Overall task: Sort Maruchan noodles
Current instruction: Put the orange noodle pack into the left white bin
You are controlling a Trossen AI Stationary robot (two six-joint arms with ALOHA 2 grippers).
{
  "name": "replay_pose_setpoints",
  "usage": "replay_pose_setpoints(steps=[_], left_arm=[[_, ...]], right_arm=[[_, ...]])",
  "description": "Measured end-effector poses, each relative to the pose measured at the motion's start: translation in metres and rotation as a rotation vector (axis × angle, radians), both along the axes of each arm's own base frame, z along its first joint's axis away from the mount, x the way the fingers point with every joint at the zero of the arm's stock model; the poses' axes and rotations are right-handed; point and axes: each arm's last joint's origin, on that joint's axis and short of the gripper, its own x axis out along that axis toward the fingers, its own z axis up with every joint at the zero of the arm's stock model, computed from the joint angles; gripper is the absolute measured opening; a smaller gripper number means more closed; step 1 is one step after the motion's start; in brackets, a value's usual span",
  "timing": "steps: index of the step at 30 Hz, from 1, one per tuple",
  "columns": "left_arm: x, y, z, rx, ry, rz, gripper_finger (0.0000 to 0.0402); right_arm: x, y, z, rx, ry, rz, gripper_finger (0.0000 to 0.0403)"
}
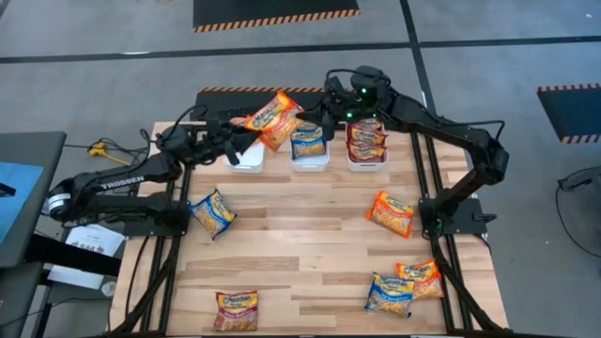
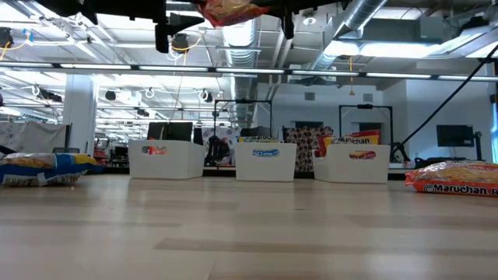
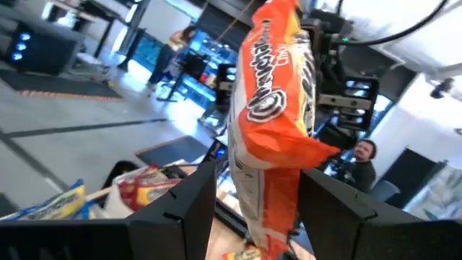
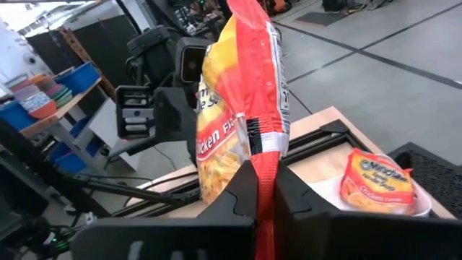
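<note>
Now right gripper [image 4: 263, 191] clamped on orange noodle packet [image 4: 242, 108], left gripper [image 3: 253, 198] wide apart around its other end.

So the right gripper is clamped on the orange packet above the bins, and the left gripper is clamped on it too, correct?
Not quite. The right gripper is clamped on the orange packet above the bins, but the left gripper is open: the left wrist view shows its fingers standing apart on either side of the packet, not pressed onto it.
</note>
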Motion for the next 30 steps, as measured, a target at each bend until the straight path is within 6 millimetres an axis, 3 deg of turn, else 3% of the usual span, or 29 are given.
replay_pose_setpoints(steps=[13,23,30], left_arm=[[0.000,0.000,0.008,0.069,-0.075,-0.081,0.0171],[0.000,0.001,0.008,0.096,-0.066,-0.021,0.0168],[0.000,0.001,0.007,0.111,-0.057,-0.016,0.0101]], right_arm=[[0.002,0.005,-0.003,0.029,0.032,-0.013,0.0020],[0.008,0.018,-0.003,0.024,0.025,0.024,0.0020],[0.008,0.018,-0.002,0.018,0.017,0.020,0.0020]])
